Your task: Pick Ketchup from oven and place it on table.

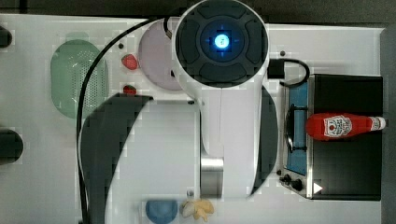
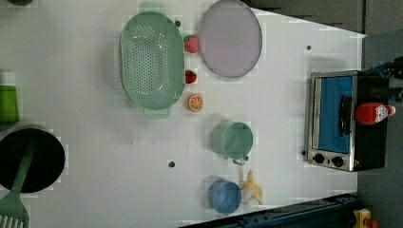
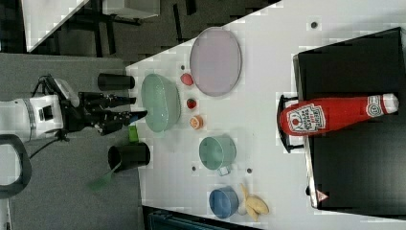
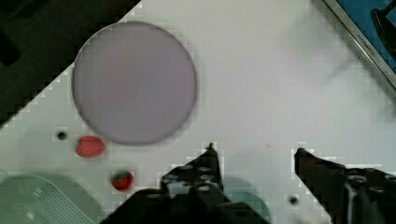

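The ketchup point(image 3: 335, 115) lies on its side atop the oven point(image 3: 356, 158) at the right view's right, well apart from the gripper point(image 4: 254, 151), whose jaws stand released, holding nothing, above the table point(image 4: 261, 93).

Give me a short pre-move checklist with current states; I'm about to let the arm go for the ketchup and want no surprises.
1. Ketchup lies on its side on top of the oven, not inside: ok for a top grasp.
2. Gripper jaws stand apart with nothing between them: ok.
3. Gripper over the bottle: not ok; it hangs above the table near the pink plate.
4. Oven door shut, handle beside the bottle's base: ok.
5. Bare table for the placing between plate and oven: ok.
6. Whether the bottle would roll when touched: cannot tell.
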Controlling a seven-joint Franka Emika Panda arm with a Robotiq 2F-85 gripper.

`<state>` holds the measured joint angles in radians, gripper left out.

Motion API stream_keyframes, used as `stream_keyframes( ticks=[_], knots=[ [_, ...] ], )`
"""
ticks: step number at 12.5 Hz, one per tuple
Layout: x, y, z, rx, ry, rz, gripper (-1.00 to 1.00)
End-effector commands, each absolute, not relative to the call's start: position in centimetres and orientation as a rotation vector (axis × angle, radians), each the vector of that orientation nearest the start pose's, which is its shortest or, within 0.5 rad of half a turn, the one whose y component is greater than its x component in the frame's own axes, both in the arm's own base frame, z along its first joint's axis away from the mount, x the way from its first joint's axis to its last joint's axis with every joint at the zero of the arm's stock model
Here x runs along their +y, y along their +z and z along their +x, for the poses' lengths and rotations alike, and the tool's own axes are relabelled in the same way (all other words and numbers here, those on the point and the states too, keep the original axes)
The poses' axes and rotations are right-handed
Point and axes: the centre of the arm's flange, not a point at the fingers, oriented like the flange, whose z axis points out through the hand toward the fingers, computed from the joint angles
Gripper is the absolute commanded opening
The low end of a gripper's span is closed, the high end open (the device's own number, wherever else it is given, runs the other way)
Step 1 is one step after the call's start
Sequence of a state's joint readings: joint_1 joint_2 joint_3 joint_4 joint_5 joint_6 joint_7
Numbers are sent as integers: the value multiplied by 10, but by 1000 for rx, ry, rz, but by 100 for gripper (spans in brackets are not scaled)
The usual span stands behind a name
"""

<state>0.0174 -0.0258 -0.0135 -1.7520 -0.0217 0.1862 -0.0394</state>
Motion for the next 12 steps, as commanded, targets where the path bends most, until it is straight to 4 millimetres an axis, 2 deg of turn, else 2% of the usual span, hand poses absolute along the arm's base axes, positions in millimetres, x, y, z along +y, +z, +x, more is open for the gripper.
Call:
stream_keyframes(
  ticks=[1, 3, 6, 9, 12],
  knots=[
    [-20, 653, 448, 1123, -14, -2943, 59],
    [-23, 652, 449, 1130, -19, -2939, 99],
    [-55, 646, 455, 1216, -25, -2904, 100],
    [-120, 627, 468, 1378, -51, -2806, 100],
    [-195, 595, 478, 1561, -79, -2699, 100]
  ],
)
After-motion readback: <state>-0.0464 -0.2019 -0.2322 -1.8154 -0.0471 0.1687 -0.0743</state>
